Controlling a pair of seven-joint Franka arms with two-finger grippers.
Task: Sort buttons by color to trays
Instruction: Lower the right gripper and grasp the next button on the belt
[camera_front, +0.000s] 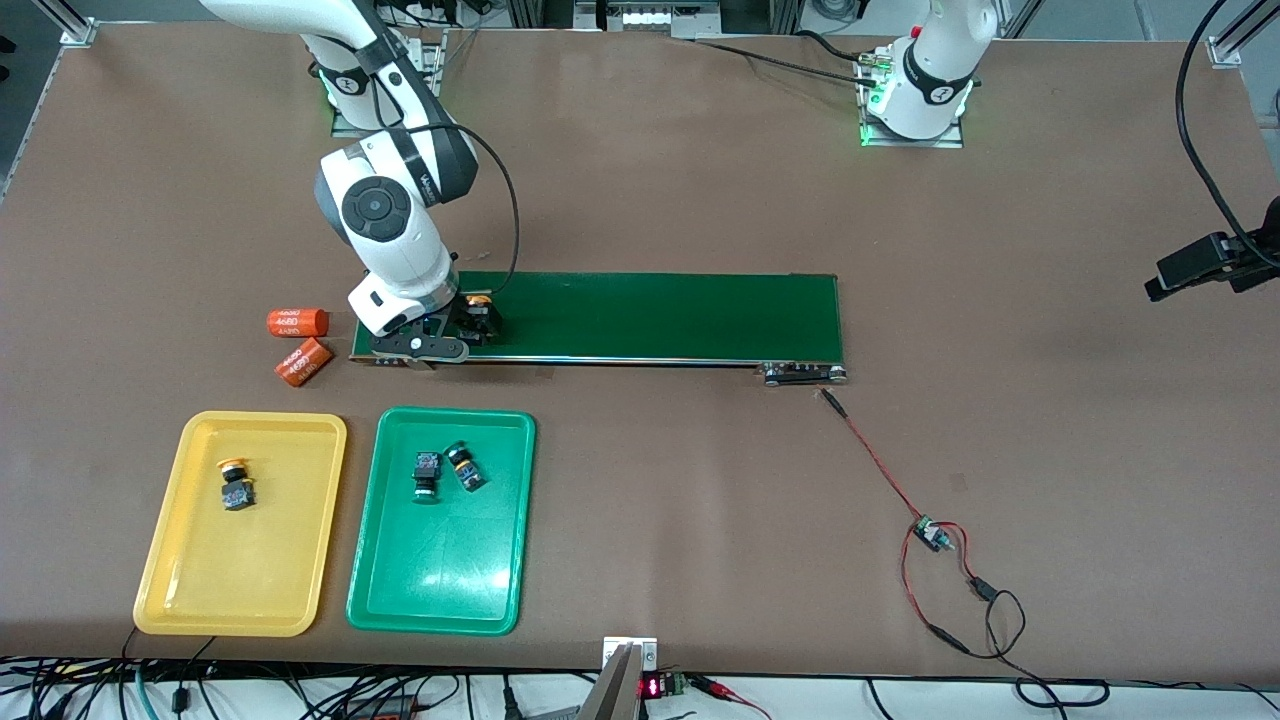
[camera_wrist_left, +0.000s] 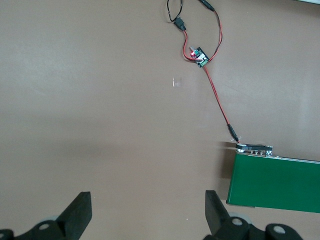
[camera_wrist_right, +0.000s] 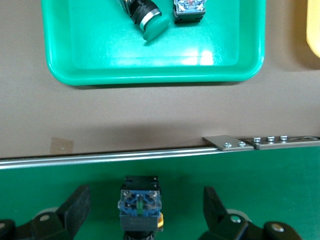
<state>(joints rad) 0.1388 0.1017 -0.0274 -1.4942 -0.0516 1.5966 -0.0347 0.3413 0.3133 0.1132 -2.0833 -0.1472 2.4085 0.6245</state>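
A yellow-capped button (camera_front: 481, 304) (camera_wrist_right: 140, 204) lies on the conveyor belt (camera_front: 660, 315) at the right arm's end. My right gripper (camera_front: 452, 336) (camera_wrist_right: 146, 197) is low over it, open, one finger on each side and neither touching. The yellow tray (camera_front: 180, 560) holds one yellow-capped button (camera_front: 237, 485). In the green tray (camera_front: 440, 590) (camera_wrist_right: 150, 70) lie two buttons (camera_front: 426, 477) (camera_front: 465, 466), one showing its green cap (camera_wrist_right: 147, 20). My left gripper (camera_wrist_left: 147, 200) hangs open and empty, high over bare table beside the belt's other end (camera_wrist_left: 275, 182). It is at the right edge of the front view.
Two orange cylinders with white print (camera_front: 298, 322) (camera_front: 304, 362) lie beside the belt's end, farther from the front camera than the yellow tray. A small circuit board (camera_front: 932, 535) (camera_wrist_left: 199, 56) with red and black wires trails from the belt's other end.
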